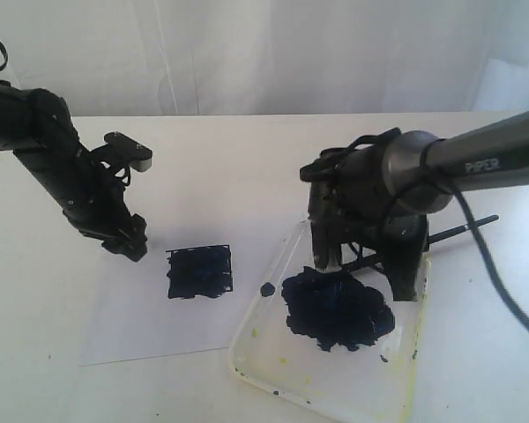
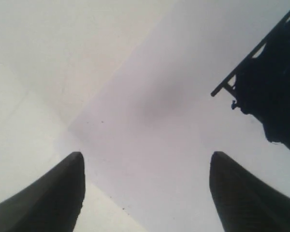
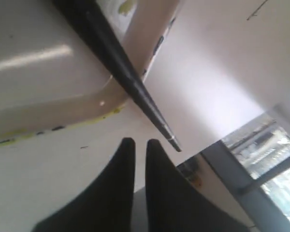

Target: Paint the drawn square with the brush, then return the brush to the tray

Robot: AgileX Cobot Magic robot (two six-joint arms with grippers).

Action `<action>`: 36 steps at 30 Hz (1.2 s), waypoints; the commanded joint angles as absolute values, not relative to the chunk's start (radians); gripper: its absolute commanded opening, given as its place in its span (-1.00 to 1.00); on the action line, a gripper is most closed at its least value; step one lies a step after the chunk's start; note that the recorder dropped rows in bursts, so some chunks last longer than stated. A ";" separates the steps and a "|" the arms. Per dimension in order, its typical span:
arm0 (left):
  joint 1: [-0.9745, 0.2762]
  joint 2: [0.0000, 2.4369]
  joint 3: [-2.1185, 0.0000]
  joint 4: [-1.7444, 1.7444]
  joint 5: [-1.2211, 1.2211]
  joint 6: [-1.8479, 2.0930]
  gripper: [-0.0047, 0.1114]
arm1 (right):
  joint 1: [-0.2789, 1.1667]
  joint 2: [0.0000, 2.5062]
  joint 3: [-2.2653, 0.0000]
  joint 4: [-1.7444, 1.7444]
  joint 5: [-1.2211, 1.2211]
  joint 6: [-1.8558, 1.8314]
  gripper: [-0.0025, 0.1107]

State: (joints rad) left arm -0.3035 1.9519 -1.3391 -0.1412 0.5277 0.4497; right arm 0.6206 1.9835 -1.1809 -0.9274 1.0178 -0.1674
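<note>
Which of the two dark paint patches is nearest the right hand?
The big glossy blob in the tray, right beside the right hand. The other, the painted square on the paper, lies by the left hand.

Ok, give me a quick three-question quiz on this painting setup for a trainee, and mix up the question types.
1. True or false: the drawn square is already filled with dark paint.
2. Multiple choice: where is the brush? A) standing upright in a cup; B) lying across the rim of the tray; C) on the floor.
3. Fill in the blank: the left tool hangs over the paper with its jaws ____.

Key: 1 true; 2 B; 3 open.
</note>
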 commanded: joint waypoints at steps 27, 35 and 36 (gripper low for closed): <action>-0.113 1.719 -1.386 0.016 1.135 -0.019 -0.92 | 0.071 1.721 -1.202 0.162 0.946 -0.134 -0.96; -0.058 1.704 -1.386 0.017 1.155 0.020 -0.92 | 0.066 1.721 -1.202 0.119 0.869 -0.137 -0.96; -0.058 1.699 -1.386 0.012 1.155 0.027 -0.92 | 0.066 1.721 -1.202 0.119 0.861 -0.137 -0.96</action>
State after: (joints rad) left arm -0.0608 1.7219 -1.3851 0.0342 1.1239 0.0000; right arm 0.0742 1.7303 -1.1982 0.1302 0.8884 -0.1385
